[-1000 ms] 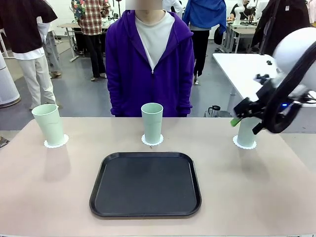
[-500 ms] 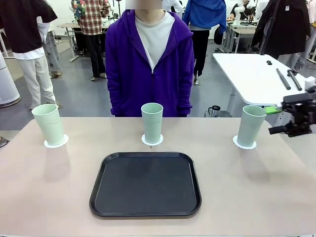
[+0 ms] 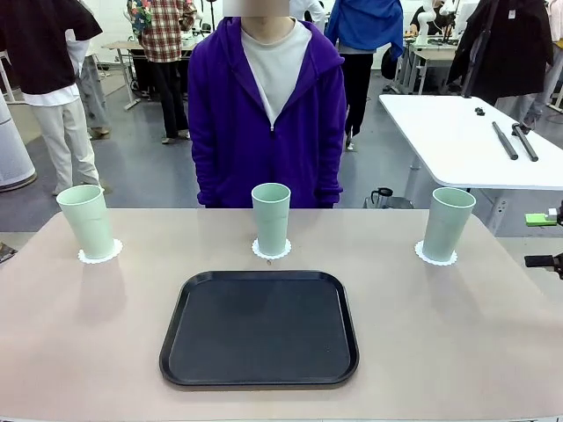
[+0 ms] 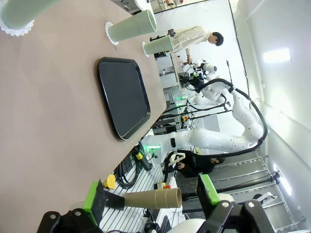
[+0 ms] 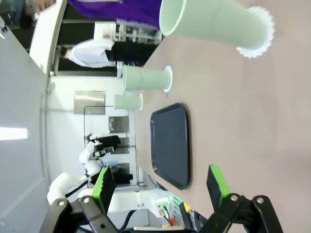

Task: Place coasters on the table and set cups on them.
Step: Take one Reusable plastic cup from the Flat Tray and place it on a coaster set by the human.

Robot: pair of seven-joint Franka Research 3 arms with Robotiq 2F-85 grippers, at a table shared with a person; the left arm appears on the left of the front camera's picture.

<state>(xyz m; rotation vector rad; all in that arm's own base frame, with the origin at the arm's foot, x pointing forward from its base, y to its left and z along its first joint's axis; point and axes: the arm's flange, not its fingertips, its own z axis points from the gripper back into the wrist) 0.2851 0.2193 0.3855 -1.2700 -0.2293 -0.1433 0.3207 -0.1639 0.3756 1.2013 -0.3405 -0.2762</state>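
Three mint-green cups stand upright on the tan table (image 3: 88, 334), each on its own white lacy coaster. The left cup (image 3: 86, 220) rests on a coaster (image 3: 99, 256), the middle cup (image 3: 271, 217) on a coaster (image 3: 271, 253), and the right cup (image 3: 449, 221) on a coaster (image 3: 436, 258). At the picture's right edge my right gripper (image 3: 543, 239) is open and holds nothing, well clear of the right cup. Its wrist view shows the gripper (image 5: 160, 187) open, with that cup (image 5: 214, 23) ahead. My left gripper (image 4: 149, 196) is open and holds nothing, off the table's end.
A black tray (image 3: 259, 327) lies at the front middle of the table, with nothing on it. A person in a purple hoodie (image 3: 268, 105) stands at the far edge behind the middle cup. A white table (image 3: 457, 132) with dark tools stands at the back right.
My right arm has pulled away from the right cup and moved off to the right edge of the picture. The cup stays on its coaster.
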